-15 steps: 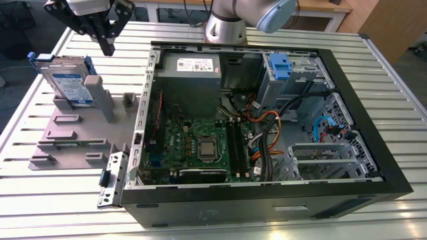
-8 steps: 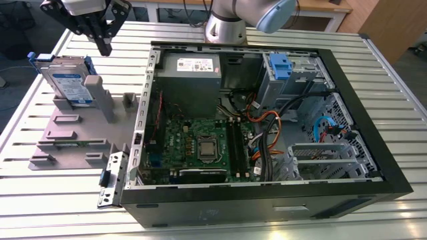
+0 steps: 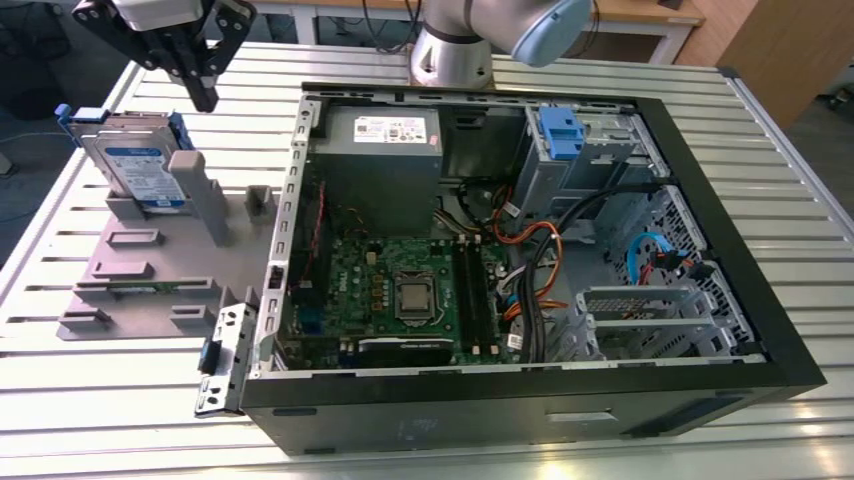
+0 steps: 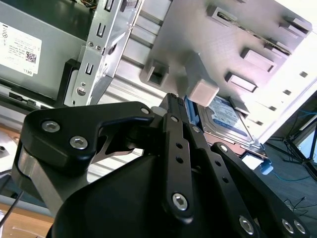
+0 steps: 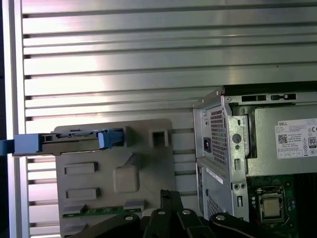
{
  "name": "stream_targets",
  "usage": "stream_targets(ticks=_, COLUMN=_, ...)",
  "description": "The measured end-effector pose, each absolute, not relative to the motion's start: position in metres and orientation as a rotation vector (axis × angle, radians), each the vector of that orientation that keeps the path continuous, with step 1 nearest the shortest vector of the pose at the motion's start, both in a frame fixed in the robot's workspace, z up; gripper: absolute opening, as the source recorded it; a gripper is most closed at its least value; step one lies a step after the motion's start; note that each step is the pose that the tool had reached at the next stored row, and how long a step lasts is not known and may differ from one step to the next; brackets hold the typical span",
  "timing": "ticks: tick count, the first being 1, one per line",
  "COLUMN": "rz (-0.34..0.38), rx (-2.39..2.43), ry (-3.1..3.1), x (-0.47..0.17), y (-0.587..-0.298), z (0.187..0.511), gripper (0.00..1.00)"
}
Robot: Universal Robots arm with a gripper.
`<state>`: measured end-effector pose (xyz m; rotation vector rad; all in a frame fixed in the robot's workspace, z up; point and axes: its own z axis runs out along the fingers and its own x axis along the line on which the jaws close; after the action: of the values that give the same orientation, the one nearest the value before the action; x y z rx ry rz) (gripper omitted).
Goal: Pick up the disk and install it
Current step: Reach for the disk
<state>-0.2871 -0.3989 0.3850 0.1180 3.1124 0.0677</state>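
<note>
The arm's silver base column [image 3: 451,55] stands upright, with a blue-capped joint [image 3: 550,28] just above it. Well to the exterior view's left of that base, the black claw [image 3: 203,98] hangs pointing straight down, its fingers [image 4: 174,134] drawn together at the tips and gripping nothing.

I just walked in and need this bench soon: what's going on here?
A robot arm's gripper hangs close to the disk, which stands on edge in a grey holder beside the open computer case. Its fingers are shut and hold nothing; the disk is not yet picked up.
</note>
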Motion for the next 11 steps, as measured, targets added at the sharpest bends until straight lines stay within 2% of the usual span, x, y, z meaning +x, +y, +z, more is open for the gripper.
stream_targets(ticks=11, rz=0.068, rx=0.118, ry=3.113, x=-0.2943, y=-0.3989, z=0.3847, gripper=0.10)
